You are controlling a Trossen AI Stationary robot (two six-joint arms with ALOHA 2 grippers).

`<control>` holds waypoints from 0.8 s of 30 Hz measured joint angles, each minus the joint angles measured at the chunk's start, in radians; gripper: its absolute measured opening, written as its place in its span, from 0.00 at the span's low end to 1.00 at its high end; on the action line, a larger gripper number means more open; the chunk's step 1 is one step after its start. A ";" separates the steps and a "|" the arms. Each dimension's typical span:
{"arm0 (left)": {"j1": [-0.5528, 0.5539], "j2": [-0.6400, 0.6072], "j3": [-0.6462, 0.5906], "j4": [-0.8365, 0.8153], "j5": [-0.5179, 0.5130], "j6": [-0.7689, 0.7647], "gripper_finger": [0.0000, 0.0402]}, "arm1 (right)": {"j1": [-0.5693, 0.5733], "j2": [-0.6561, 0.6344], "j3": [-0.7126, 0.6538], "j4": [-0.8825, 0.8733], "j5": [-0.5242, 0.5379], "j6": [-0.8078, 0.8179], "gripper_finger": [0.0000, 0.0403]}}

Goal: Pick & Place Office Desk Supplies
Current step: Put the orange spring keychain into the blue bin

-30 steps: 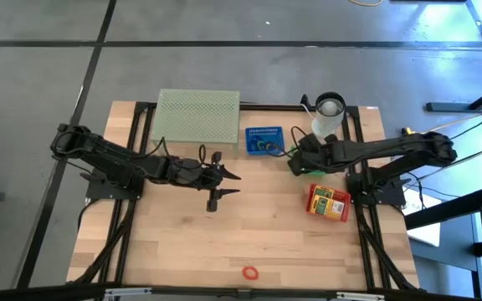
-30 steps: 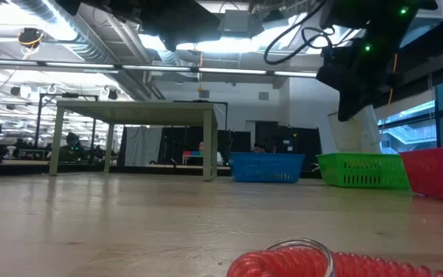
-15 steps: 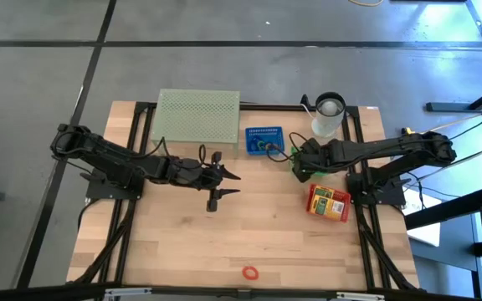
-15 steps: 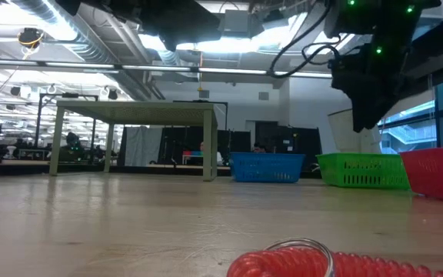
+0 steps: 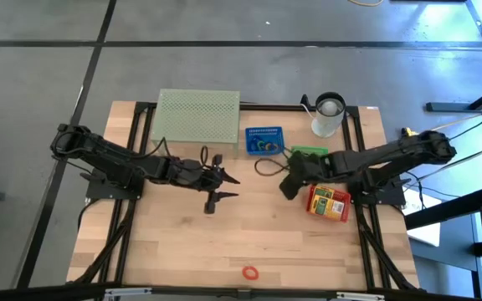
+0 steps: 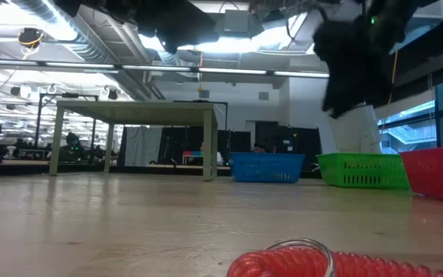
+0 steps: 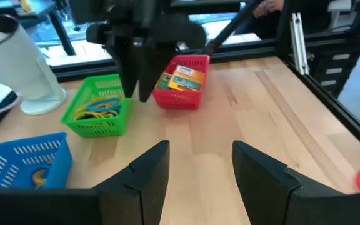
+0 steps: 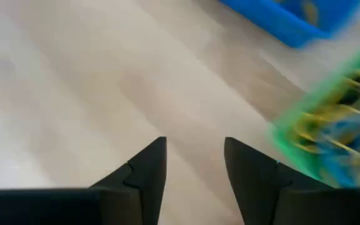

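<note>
A red coiled loop (image 5: 249, 272) lies on the table near its near edge; it also fills the low view's bottom (image 6: 314, 261). The green basket (image 7: 99, 114) holds yellow and blue rubber bands. A coloured card box lies in the red basket (image 7: 181, 81), and small items sit in the blue basket (image 5: 264, 140). My left gripper (image 5: 228, 186) hovers open over the table's middle (image 7: 199, 156). My right gripper (image 5: 287, 187) is open (image 8: 194, 153) over bare wood, just near-left of the green basket (image 5: 308, 152). Neither holds anything.
A white cup (image 5: 327, 115) stands at the far right, and the pale green mesh stand (image 5: 197, 117) at the far edge, left of the blue basket. Bare wood stretches between the grippers and the red loop. Dark frame rails run along the table's sides.
My right gripper has swung from above the green basket toward the table's near edge and slightly left, uncovering the basket; it is blurred with motion. My left arm has kept still.
</note>
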 joint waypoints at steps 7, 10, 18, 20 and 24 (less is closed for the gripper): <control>-0.031 0.000 0.000 -0.019 -0.004 0.000 0.42 | 0.165 0.093 0.000 0.236 0.038 0.006 0.36; -0.046 0.000 0.000 -0.018 -0.006 0.000 0.42 | 0.233 0.167 0.000 0.349 0.035 0.006 0.36; -0.077 0.000 0.000 -0.018 -0.010 0.000 0.42 | 0.379 0.376 0.000 0.725 -0.050 -0.279 0.36; -0.084 0.000 0.000 -0.018 -0.010 0.000 0.42 | 0.407 0.415 0.000 0.791 -0.050 -0.399 0.36; -0.093 0.000 0.000 -0.018 -0.010 0.000 0.42 | 0.443 0.480 0.000 0.894 -0.049 -0.521 0.36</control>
